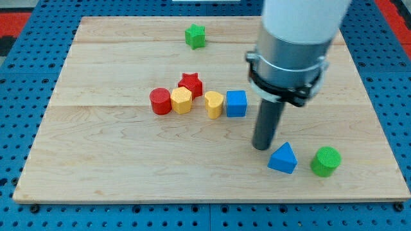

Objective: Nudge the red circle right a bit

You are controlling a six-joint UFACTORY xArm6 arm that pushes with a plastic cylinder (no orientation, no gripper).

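The red circle (160,101) lies on the wooden board (96,160), left of centre. It touches a yellow hexagon (182,100) on its right. A red star (191,83) sits just above and right of the hexagon. My tip (261,147) rests on the board well to the right of the red circle, below and right of the blue cube (236,103) and just left of the blue triangle (283,158).
A yellow heart (214,104) sits between the hexagon and the blue cube. A green cylinder (325,161) stands right of the blue triangle. A green star (195,36) lies near the view's top. The arm's wide grey body (289,58) hangs over the board's right part.
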